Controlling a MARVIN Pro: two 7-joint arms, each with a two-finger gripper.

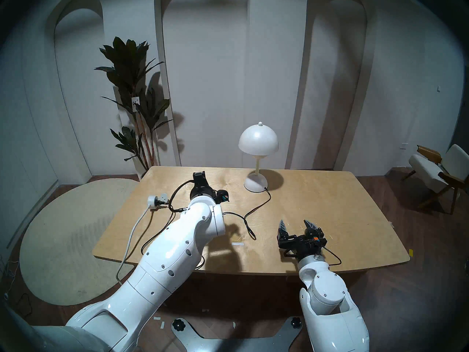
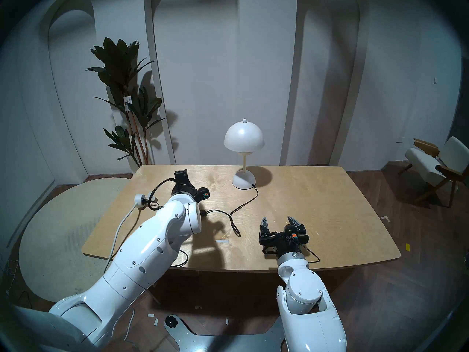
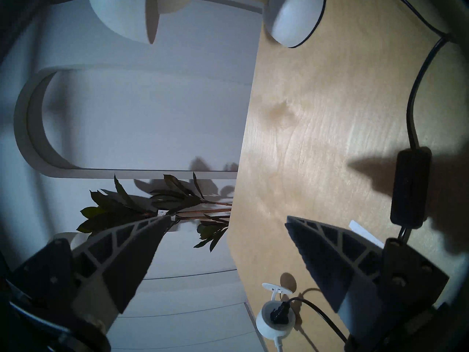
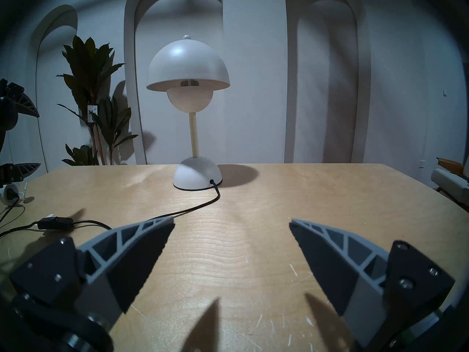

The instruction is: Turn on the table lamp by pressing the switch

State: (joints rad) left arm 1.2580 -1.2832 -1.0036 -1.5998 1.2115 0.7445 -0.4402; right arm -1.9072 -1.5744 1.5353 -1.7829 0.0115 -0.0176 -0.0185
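The white mushroom-shaped table lamp (image 1: 258, 140) stands unlit at the back of the wooden table (image 1: 330, 216); it also shows in the right wrist view (image 4: 187, 64). Its thin black cord (image 1: 256, 209) runs forward and left to the switch (image 3: 409, 186), a flat black oblong box lying on the table (image 4: 55, 223). In the head left view my left arm hides the switch. My left gripper (image 3: 227, 218) is open, turned on its side, its lower finger well above the table, clear of the switch. My right gripper (image 1: 294, 223) is open and empty, low over the front right of the table.
A round white socket adapter (image 1: 156, 199) with a white cable (image 1: 132, 232) sits at the table's left edge. A strip of white tape (image 1: 237, 244) lies near the front. A tall plant (image 1: 132, 89) stands behind the left corner, a chair (image 1: 436, 171) at far right.
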